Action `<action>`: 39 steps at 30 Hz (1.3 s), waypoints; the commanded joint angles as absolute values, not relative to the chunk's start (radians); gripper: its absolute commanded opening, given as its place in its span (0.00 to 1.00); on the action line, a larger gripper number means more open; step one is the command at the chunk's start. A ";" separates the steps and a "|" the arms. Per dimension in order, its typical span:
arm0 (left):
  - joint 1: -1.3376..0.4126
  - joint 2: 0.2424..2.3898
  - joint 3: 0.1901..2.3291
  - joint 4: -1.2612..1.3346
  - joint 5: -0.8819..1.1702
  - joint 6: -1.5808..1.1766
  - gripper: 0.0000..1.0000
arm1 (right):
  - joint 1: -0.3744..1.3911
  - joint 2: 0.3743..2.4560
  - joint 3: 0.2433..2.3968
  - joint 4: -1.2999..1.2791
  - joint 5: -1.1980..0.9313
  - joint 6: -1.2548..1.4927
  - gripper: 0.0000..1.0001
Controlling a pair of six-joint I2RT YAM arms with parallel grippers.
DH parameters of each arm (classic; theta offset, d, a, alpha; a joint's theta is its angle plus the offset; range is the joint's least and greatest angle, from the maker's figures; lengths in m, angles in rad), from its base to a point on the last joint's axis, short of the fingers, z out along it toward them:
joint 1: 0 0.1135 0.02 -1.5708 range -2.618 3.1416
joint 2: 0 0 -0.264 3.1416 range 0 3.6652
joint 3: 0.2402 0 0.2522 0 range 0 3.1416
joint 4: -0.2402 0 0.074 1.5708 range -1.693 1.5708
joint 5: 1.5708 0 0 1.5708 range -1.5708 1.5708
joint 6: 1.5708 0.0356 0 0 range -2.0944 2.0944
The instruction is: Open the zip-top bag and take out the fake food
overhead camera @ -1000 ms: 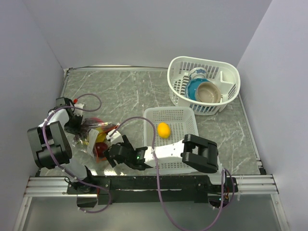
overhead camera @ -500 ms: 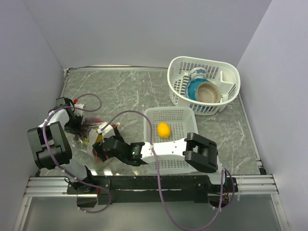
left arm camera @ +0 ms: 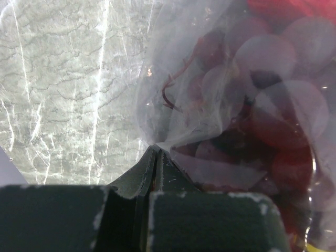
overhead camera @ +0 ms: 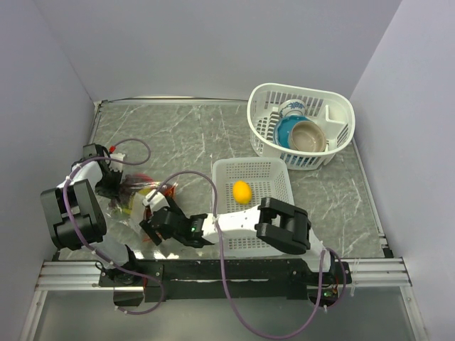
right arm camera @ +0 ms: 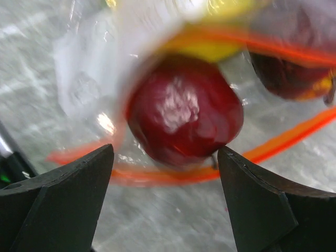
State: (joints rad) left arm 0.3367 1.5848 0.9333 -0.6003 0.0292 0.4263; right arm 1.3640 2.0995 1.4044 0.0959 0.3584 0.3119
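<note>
Pale walls close in a grey marbled tabletop (overhead camera: 185, 131). From above, the clear bag (overhead camera: 138, 197) lies crumpled at the near left, between the two arms. The left jaws are at its far-left edge, the right jaws at its near side. To its right stands a flat white basket (overhead camera: 274, 174) with a round yellow fruit (overhead camera: 242, 192) in it. A deeper basket (overhead camera: 264, 99) at the far right holds a blue bowl (overhead camera: 286, 132) and a tan bowl (overhead camera: 308, 136).

In the left wrist view the left jaws are pressed together on a fold of the bag's plastic (left arm camera: 173, 134), with purple grapes (left arm camera: 262, 105) showing inside.

In the right wrist view the right jaws stand wide, holding nothing. A dark red apple (right arm camera: 184, 118) sits just ahead of them at the bag's mouth, ringed by the orange zipper strip (right arm camera: 286, 140), with a yellow piece (right arm camera: 210, 50) behind.
</note>
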 commanded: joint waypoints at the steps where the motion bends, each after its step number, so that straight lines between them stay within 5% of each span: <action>1: 0.336 1.601 0.917 -0.586 0.020 0.428 0.01 | 1.348 2.004 1.359 0.141 0.356 0.296 0.88; 21: 0.275 1.523 0.976 -0.718 0.120 0.408 0.01 | 1.284 2.201 1.571 0.071 0.238 0.245 0.88; 33: 0.273 1.531 0.953 -0.695 0.110 0.411 0.01 | 1.285 2.168 1.427 0.112 0.213 0.297 0.81; 39: 0.273 1.529 0.960 -0.698 0.110 0.410 0.01 | 1.289 2.137 1.341 0.155 0.192 0.311 0.91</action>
State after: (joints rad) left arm 0.2806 1.5547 0.9504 -0.6750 0.0750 0.4236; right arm 1.2858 2.1372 1.4071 0.2359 0.2291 0.2977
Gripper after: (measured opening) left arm 0.024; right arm 0.893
